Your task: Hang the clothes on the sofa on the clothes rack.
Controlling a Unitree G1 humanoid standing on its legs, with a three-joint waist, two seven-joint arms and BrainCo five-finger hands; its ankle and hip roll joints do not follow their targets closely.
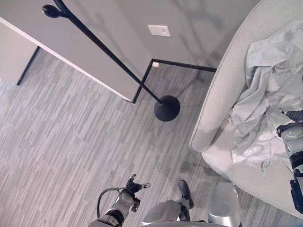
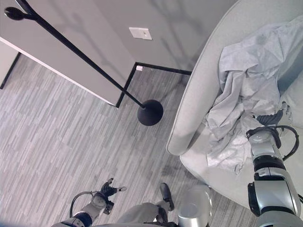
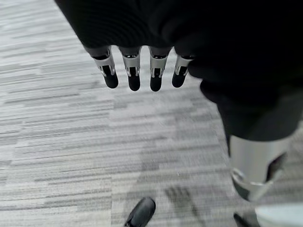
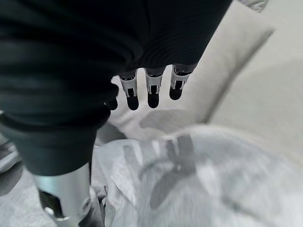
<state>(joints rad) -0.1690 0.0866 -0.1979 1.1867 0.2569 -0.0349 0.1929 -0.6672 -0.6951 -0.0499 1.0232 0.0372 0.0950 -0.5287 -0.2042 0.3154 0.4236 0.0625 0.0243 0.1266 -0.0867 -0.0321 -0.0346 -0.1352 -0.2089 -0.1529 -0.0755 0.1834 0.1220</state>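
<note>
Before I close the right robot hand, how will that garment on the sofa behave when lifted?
The garment lies crumpled in loose folds, so it will probably hang limp and trail. It looks thin, likely light. Spread wide over the sofa, it may drag. The right robot hand hovers above it, open.

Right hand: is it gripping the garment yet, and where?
No. The right hand hangs open above the pale grey garment on the sofa, fingers straight, holding nothing. The left hand is open over the floor.

We note a grey plank floor [image 1: 71,142], a grey wall [image 1: 118,42] bearing a white plate [image 1: 159,30], and black skirting [image 1: 184,65] along its foot.
</note>
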